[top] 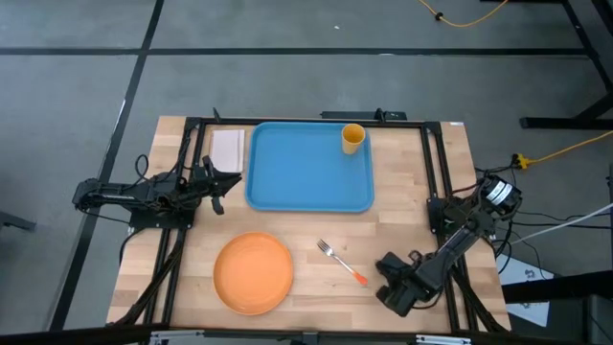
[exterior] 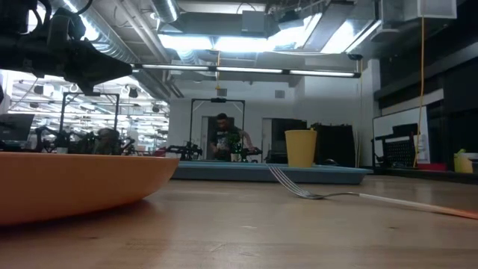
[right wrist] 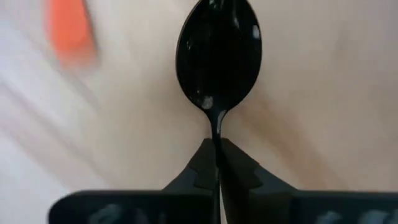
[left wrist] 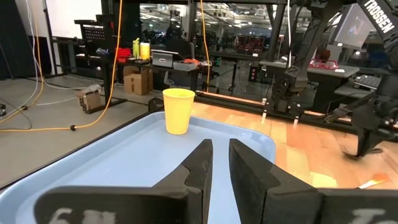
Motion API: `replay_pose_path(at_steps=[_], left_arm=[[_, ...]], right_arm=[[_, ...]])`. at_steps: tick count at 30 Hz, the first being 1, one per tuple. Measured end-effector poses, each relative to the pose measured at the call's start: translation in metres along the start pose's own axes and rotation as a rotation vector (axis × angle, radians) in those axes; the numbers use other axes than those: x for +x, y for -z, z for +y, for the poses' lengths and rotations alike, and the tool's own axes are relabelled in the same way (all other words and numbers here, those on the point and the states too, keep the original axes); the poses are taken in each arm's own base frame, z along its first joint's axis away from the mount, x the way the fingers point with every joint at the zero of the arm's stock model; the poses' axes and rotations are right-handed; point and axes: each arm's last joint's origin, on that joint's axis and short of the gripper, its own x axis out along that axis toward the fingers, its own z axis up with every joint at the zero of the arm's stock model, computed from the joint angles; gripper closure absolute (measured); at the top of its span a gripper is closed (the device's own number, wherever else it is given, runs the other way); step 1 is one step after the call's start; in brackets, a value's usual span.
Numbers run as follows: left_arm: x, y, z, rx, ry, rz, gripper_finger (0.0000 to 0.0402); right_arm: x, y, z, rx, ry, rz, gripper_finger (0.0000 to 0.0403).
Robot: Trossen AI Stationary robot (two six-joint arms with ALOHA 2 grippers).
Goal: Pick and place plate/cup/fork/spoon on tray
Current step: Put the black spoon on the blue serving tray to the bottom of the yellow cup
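The orange plate (top: 253,273) lies on the table at the near left. The fork (top: 342,262) lies to its right, orange handle toward my right gripper. The blue tray (top: 287,182) lies at the far middle with the yellow cup (top: 352,138) upright in its far right corner. My right gripper (top: 387,272) is near the fork's handle end, shut on the dark spoon (right wrist: 217,53). My left gripper (top: 220,182) waits at the tray's left edge, its fingers (left wrist: 245,168) a narrow gap apart, holding nothing. My right gripper pinches the spoon's thin handle (right wrist: 216,132) between its two fingers, a short way behind the bowl. The spoon lies along the fingers, and its oval bowl (right wrist: 217,56) sticks out past the fingertips. Whether the bowl rests on the table, I cannot tell.
A white pad (top: 228,149) lies left of the tray's far left corner. A black frame (top: 426,163) runs around the table's working area. Bare wood shows between the tray and the plate. A person (exterior: 222,134) stands in the room beyond the table.
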Motion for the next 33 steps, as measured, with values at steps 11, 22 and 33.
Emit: replay_pose_path(at_steps=[11,22,33], left_arm=[[0.000,0.000,0.000,0.000,0.000,0.000,0.0354],[0.000,0.000,0.000,0.000,0.000,0.000,0.0354],[0.000,0.000,0.000,0.000,0.000,0.000,0.0354]], right_arm=[[-0.059,-0.078,0.013,0.213,-0.053,-0.476,0.0401],[-0.051,-0.200,-0.028,0.485,0.065,-0.466,0.0401],[-0.045,-0.267,-0.069,0.504,0.047,-0.443,0.0401]])
